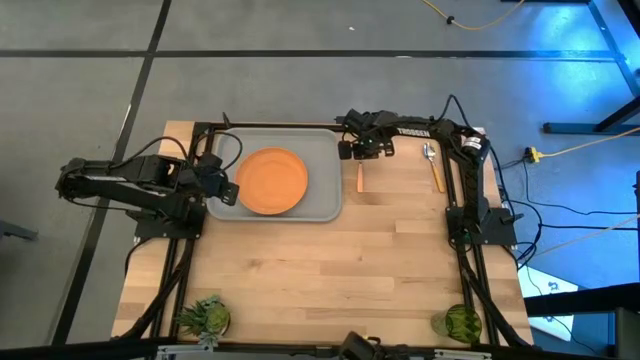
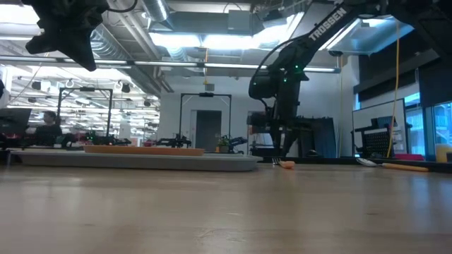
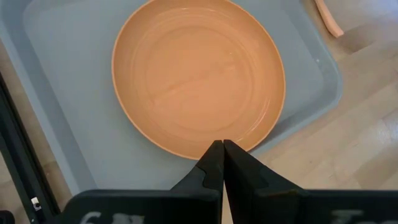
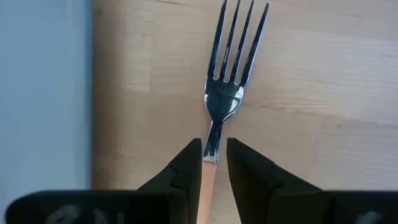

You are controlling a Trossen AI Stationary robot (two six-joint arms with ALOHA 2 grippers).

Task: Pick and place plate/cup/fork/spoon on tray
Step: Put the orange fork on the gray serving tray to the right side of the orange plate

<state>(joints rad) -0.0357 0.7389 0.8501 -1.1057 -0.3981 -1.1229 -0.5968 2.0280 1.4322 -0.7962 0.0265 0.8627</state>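
A: What does the fork look like, and where is it?

B: The slim fork with silver metal tines and a tan-orange handle (image 4: 221, 93) lies flat on the pale wooden bench (image 1: 330, 270), just beside the tray's right edge, not on it. In the right wrist view its four tines point away from the camera and the neck narrows into the handle.

A: Is anything gripping it?

B: The right end effector (image 4: 213, 163) is down over the fork, its two dark fingers (image 4: 186, 165) parted with the top of the handle in the gap between them. Whether they touch the handle cannot be told; the fork lies on the wood.

A: And the tray?

B: The large flat grey rectangular plastic tray with a raised rim (image 1: 325, 205) sits toward the far left part of the bench. It holds only the round flat orange plate (image 1: 271, 181), resting near its middle.

A: The other arm?

B: The left end effector (image 3: 222, 163) hovers at the tray's left edge, its fingers pressed together on nothing, pointing at the plate's rim.

A: Other items?

B: A slim spoon with a rounded silver bowl and tan-orange handle (image 1: 434, 168) lies on the bench, right of the fork. A ribbed dark-green translucent tumbler (image 1: 458, 322) stands at the near right corner, and a spiky green plant-like object (image 1: 205, 317) at the near left.
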